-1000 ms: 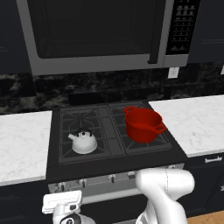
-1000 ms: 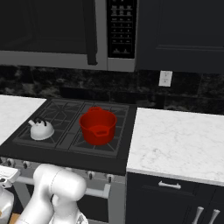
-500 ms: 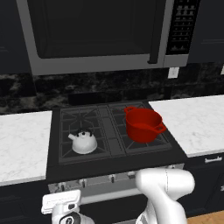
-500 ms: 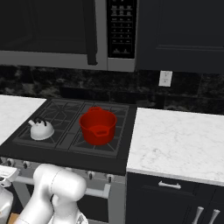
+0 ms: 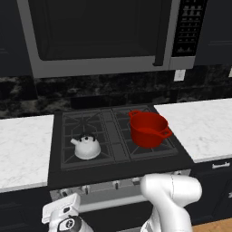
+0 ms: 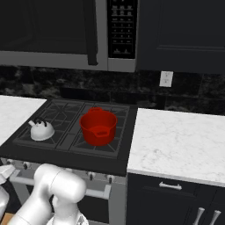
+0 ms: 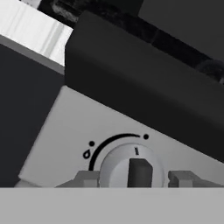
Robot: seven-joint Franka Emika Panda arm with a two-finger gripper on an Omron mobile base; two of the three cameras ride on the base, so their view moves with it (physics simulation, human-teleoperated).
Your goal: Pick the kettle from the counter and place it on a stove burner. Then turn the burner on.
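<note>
The small white-grey kettle (image 5: 87, 147) (image 6: 41, 130) sits upright on the front-left stove burner (image 5: 68, 157) of the black cooktop. White marble counter (image 5: 22, 147) (image 6: 180, 140) lies on both sides of the stove. My gripper (image 7: 134, 177) hangs low at the stove's front panel, and its two fingertips (image 7: 87, 177) press the sides of a silver knob (image 7: 131, 168). The knob's dark bar points up at the tick mark, beside a curved scale with a flame sign. In the left base view the white hand shows below the cooktop's front-left edge.
A red two-handled pot (image 5: 148, 128) (image 6: 98, 126) stands on the front-right burner. A microwave (image 5: 104, 36) hangs above the stove. More small knobs (image 5: 115, 184) line the front panel, with the oven handle (image 6: 94, 193) below them and dark cabinets (image 6: 176, 202) to the right.
</note>
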